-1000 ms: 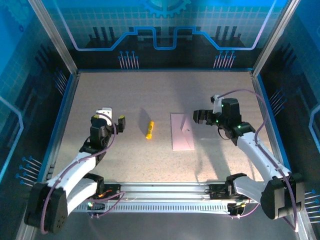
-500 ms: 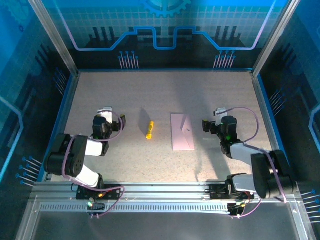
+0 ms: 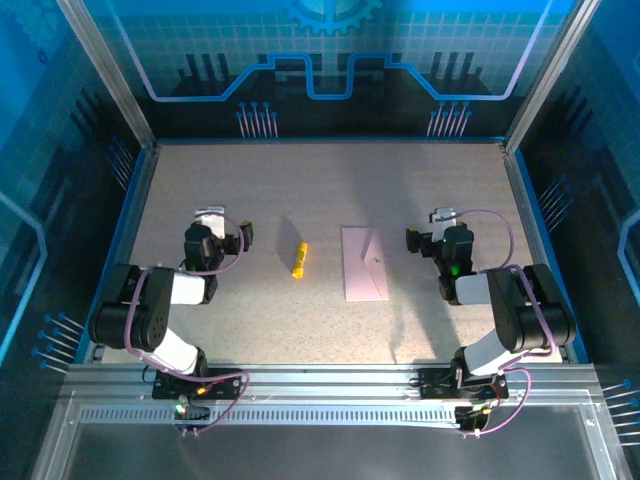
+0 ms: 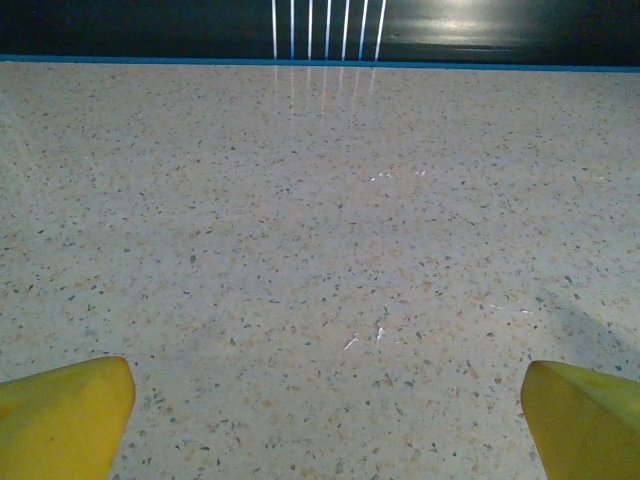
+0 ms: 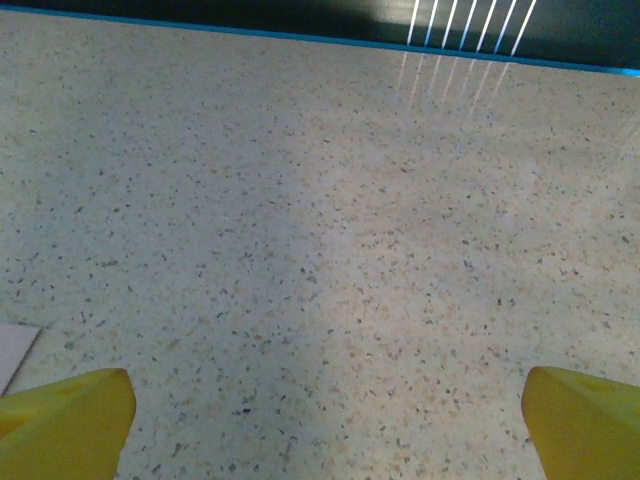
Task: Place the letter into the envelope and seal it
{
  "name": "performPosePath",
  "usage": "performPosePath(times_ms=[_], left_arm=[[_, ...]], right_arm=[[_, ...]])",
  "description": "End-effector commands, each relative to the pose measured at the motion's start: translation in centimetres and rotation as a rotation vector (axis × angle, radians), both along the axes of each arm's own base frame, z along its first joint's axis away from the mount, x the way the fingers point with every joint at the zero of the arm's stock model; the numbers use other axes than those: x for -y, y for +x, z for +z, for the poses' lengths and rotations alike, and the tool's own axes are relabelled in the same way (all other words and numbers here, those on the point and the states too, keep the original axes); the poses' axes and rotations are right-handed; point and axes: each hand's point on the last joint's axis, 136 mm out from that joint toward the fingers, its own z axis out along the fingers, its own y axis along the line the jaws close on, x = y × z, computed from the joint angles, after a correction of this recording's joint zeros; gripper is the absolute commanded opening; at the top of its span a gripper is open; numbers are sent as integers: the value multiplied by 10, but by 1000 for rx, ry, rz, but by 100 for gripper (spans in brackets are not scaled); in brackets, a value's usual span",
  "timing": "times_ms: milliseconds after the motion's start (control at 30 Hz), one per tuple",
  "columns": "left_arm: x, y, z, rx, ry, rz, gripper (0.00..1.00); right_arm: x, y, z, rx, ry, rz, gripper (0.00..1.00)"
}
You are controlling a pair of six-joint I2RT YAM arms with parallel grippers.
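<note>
The pale pink envelope [image 3: 364, 263] lies flat in the middle of the table, with a flap line down its right half. Its corner [image 5: 14, 352] shows at the left edge of the right wrist view. The letter is out of view. My left gripper [image 3: 226, 228] sits low over the table well left of the envelope, open, with bare table between its yellow fingertips [image 4: 62, 415]. My right gripper [image 3: 428, 229] is just right of the envelope, also open and empty, its fingertips [image 5: 585, 420] wide apart.
A small yellow stick [image 3: 299, 259] lies between the left gripper and the envelope. Both arms are folded back near their bases. A blue rim [image 3: 325, 141] and dark walls enclose the speckled table [image 3: 320, 190].
Both arms have folded back from a stretched pose, bringing the grippers low over the table. The right gripper moved slightly right, away from the envelope. Envelope and stick have not moved.
</note>
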Motion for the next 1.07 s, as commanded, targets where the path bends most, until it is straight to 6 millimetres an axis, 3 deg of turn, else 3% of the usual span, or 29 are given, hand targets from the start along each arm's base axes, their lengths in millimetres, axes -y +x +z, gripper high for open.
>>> performPosePath(times_ms=[0, 267, 1033], left_arm=[[0, 3, 5, 11, -19, -8, 99], [0, 4, 5, 11, -20, -10, 99], [0, 3, 5, 10, -20, -10, 99]], right_arm=[[3, 9, 17, 61, 14, -5, 100], [-8, 10, 15, 47, 12, 66, 100], [-8, 10, 16, 49, 13, 66, 100]])
